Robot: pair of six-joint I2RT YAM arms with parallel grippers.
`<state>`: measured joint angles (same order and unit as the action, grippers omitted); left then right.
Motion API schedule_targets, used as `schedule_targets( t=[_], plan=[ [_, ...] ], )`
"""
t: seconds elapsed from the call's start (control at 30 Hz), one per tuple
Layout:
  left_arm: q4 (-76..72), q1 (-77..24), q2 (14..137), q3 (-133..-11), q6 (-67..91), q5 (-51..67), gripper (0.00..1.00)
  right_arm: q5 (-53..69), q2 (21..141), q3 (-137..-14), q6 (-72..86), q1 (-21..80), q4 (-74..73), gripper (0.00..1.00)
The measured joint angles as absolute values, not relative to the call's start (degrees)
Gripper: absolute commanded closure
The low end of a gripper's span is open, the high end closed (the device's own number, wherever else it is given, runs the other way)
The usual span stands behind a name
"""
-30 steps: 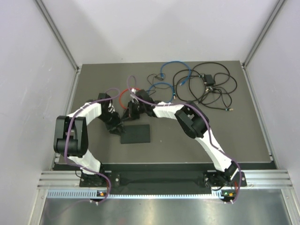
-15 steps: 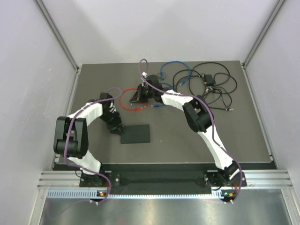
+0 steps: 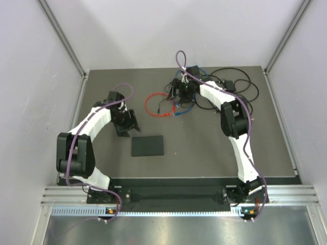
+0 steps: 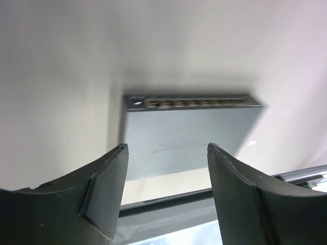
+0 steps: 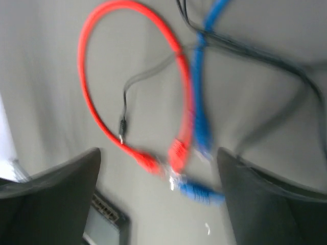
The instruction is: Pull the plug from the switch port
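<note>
The right claw [image 5: 158, 150] is hanging wide open, holding nothing, right above a mess of cables. If it is going down or sideways from here, a finger could be hooking a loop and dragging the whole bunch along. The red cable [image 3: 155, 103] is lying loose and curled on the table [image 3: 204, 148], so a tug could be swinging its plugs [image 5: 176, 153] around. The left claw [image 4: 167, 149] is also open and empty, just beside the switch [image 3: 147, 145]. A bump from it could be sliding the switch, because the box looks thin and light.

The switch is lying flat on the table between the two arms, nearer the left one. Its ports [image 4: 191, 102] are sitting in a row along one thin edge. They are all looking empty, so I think the pulling job is done. The red cable is lying well apart from the switch.

The switch is a flat, dull black box with sharp corners and a smooth top. The red cable is round, bendy and shiny, making a big loop. The blue cable [image 5: 199, 102] is bendy too and is lying beside one red plug. The black cables [image 3: 237, 99] are thin and tangled. The table is looking grey and smooth.
</note>
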<state>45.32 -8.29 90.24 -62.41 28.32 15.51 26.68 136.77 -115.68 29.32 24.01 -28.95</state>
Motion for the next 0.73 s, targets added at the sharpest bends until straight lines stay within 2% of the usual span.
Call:
schedule_targets(
  t=[0.23, 0.33, 0.37, 0.5, 0.73],
  plan=[
    [44.6, -10.4, 84.0, -65.8, 30.6, 15.6, 0.29, 18.3, 122.3, -112.6, 21.4, 25.6, -41.5, 0.0],
    [42.4, -12.3, 82.1, -65.6, 32.8, 16.1, 0.28, 14.5, 111.4, -103.4, 20.2, 27.1, -42.0, 0.0],
    [40.6, -12.9, 81.4, -65.0, 33.6, 16.6, 0.23, 12.7, 108.1, -100.1, 19.9, 27.6, -41.9, 0.0],
    [32.6, -15.8, 78.2, -59.2, 37.5, 18.7, 0.21, 6.7, 96.8, -83.1, 19.5, 29.3, -37.4, 0.0],
    [14.4, -20.0, 73.8, -45.1, 44.4, 24.0, 0.2, 4.9, 91.5, -58.3, 20.3, 29.0, -29.0, 0.0]
  ],
)
